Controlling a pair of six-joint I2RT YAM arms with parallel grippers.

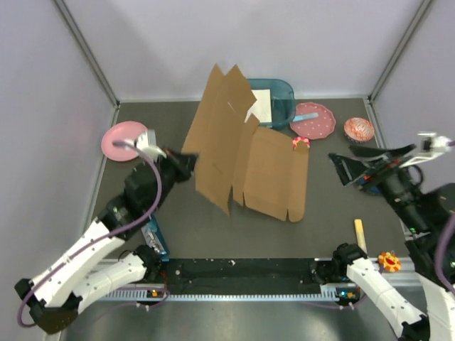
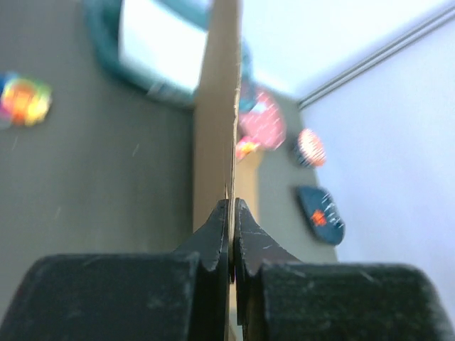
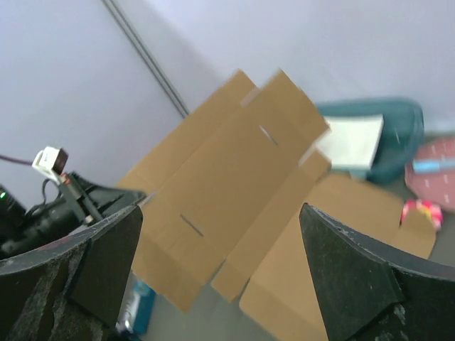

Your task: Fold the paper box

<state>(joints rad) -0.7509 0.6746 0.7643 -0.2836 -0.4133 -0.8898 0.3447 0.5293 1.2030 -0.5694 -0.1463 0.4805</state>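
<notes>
Risk first: left end effector (image 2: 231, 206) is fully closed on just the thin edge of the paper box (image 1: 242, 153), so we've only got a shallow pinch. Any twist and the board could slip out, or buckle off-crease instead of hinging where it's scored.

Box sits around the middle of the surface (image 1: 341, 213). Right half lies flat, left panel is tilted up steeply, and its top flaps overlap the teal bin (image 1: 284, 96) in the overhead view. Nothing pins the flat half, so we think a push on the raised panel could drag the whole blank sideways, or tip it into the bin w/ the white sheet (image 1: 261, 105).

Our right end effector (image 1: 343, 165) is wide open, holding nothing, well apart to the right.

Material: plain brown cardboard, matte, thin edge-on, die-cut w/ flaps, small slots, straight creases. Surface is dark and matte, prob. not much grip on a sliding board.
</notes>
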